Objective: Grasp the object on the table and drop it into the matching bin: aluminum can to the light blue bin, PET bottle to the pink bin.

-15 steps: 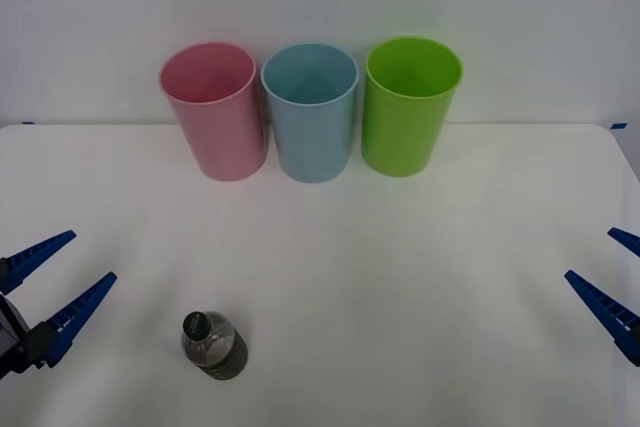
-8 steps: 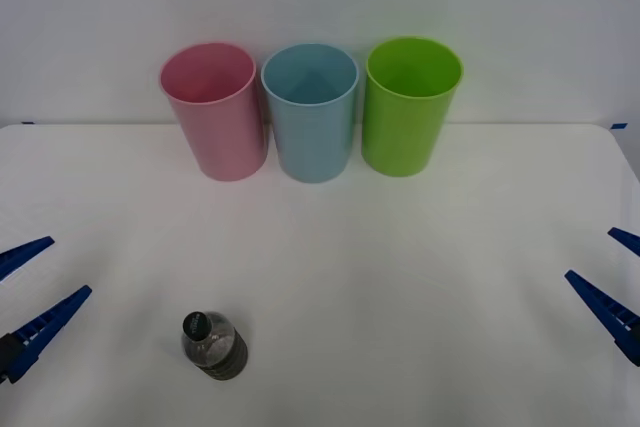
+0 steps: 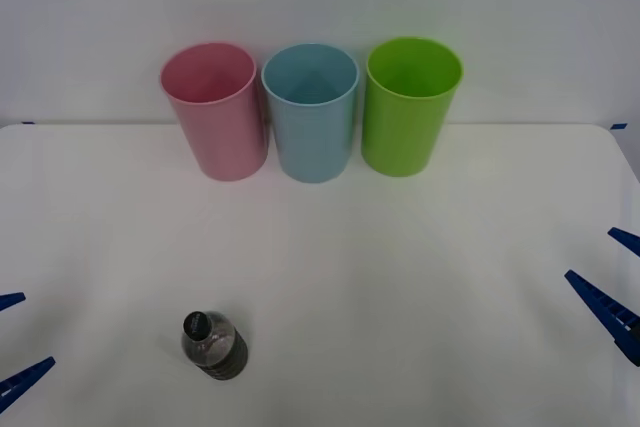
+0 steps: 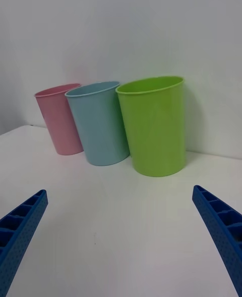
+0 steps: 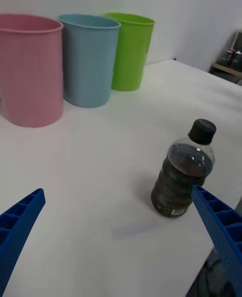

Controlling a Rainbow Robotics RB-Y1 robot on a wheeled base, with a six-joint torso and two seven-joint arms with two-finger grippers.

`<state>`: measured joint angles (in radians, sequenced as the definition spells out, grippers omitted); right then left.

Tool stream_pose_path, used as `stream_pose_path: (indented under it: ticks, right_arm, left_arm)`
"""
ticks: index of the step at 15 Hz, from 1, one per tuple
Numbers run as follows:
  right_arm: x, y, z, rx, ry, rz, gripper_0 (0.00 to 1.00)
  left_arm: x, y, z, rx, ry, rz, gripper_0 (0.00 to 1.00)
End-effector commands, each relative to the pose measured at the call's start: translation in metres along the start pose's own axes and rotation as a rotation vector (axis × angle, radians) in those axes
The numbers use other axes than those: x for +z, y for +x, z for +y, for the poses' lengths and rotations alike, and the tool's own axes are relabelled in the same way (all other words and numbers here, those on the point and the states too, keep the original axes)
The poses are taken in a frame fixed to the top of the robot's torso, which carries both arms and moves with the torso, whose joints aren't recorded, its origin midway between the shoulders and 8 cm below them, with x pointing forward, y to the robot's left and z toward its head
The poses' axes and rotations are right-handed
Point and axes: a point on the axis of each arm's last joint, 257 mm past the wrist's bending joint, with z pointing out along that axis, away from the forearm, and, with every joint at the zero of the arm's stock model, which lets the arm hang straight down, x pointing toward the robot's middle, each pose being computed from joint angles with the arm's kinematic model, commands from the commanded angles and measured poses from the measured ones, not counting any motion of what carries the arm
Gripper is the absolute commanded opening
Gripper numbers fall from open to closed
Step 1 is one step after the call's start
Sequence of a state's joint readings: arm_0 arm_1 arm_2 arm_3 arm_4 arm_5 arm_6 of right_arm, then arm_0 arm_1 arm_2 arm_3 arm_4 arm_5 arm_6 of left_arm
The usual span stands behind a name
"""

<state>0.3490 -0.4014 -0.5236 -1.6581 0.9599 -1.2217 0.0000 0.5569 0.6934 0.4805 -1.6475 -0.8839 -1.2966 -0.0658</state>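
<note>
White table (image 3: 400,277) was seen bearing the pink bin (image 3: 215,112) at its far edge; the PET bottle (image 3: 213,345) stood upright near the front-left, nearest the left gripper (image 3: 12,343), fingers spread; the right gripper (image 3: 612,282) waited spread, well apart.

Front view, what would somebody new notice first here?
Three tall bins in a row at the table's far edge: the pink bin, the light blue bin, the lime green bin. Nearer, left of centre, the PET bottle stands upright and alone.
</note>
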Motion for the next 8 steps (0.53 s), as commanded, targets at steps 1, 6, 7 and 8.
stream_pose_path:
  ticks: [1, 6, 7, 8]
  right_arm:
    - [0.000, 0.000, 0.000, 0.000, 0.000, 0.000, 1.00]
    - [0.000, 0.000, 0.000, 0.000, 0.000, 0.000, 1.00]
    - [0.000, 0.000, 0.000, 0.000, 0.000, 0.000, 1.00]
    - [0.000, 0.000, 0.000, 0.000, 0.000, 0.000, 1.00]
  left_arm:
    - [-0.006, 0.020, -0.011, 0.041, 0.042, 0.083, 1.00]
    - [0.002, 0.058, -0.024, 0.053, 0.116, 0.083, 1.00]
    - [0.004, 0.062, -0.025, 0.034, 0.121, 0.074, 1.00]
    - [0.007, 0.064, -0.027, 0.020, 0.128, 0.067, 1.00]
